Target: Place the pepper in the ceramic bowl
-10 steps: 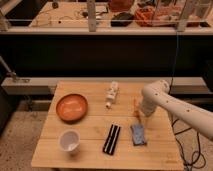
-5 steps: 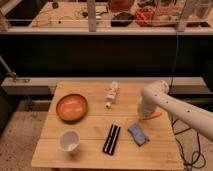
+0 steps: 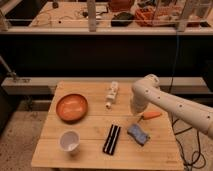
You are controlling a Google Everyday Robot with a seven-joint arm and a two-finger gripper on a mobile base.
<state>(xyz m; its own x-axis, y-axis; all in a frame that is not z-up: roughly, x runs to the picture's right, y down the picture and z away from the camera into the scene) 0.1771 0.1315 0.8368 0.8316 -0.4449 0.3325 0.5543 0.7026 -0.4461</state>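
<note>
The pepper (image 3: 150, 115) is a small orange piece lying on the wooden table (image 3: 90, 156), right of centre. The ceramic bowl (image 3: 71, 107) is orange-brown, stands at the table's left and looks empty. My white arm comes in from the right. Its gripper (image 3: 136, 111) hangs low over the table, just left of the pepper and well right of the bowl. The arm's own body hides most of the gripper.
A white cup (image 3: 69, 141) stands at the front left. A black flat object (image 3: 112, 138) lies at front centre, with a blue sponge-like item (image 3: 138, 134) to its right. A white bottle (image 3: 113, 94) lies behind centre. A dark shelf wall runs behind the table.
The arm's lower end has lifted up and moved left. The orange pepper, close beside it a second ago, now lies further to its right.
</note>
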